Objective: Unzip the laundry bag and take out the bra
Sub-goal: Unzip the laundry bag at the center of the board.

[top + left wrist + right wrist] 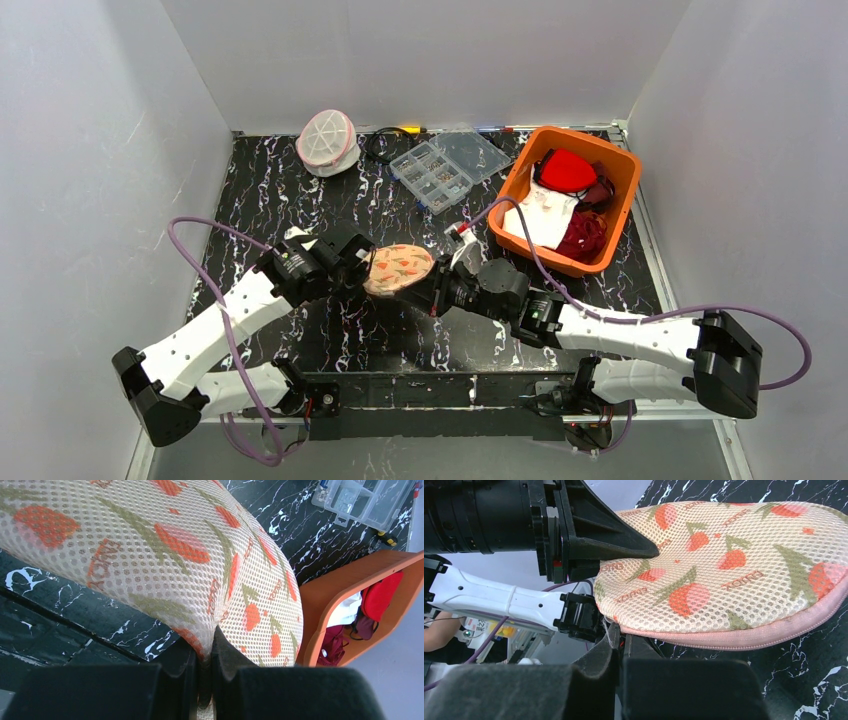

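Right hand (620, 636) on domed mesh pouch (734, 570)

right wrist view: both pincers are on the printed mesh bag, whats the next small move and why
Probably the right pincer should draw the zip pull along the pink zip rim. It is shut on what looks like the pull, the rim looks zipped, and the left pincer pinches the cherry-print mesh laundry bag by its mesh, bracing it against the tug.

Laundry bag (398, 270): cream fruit-print mesh dome, pink zip rim, pinched both ends, mid-table.
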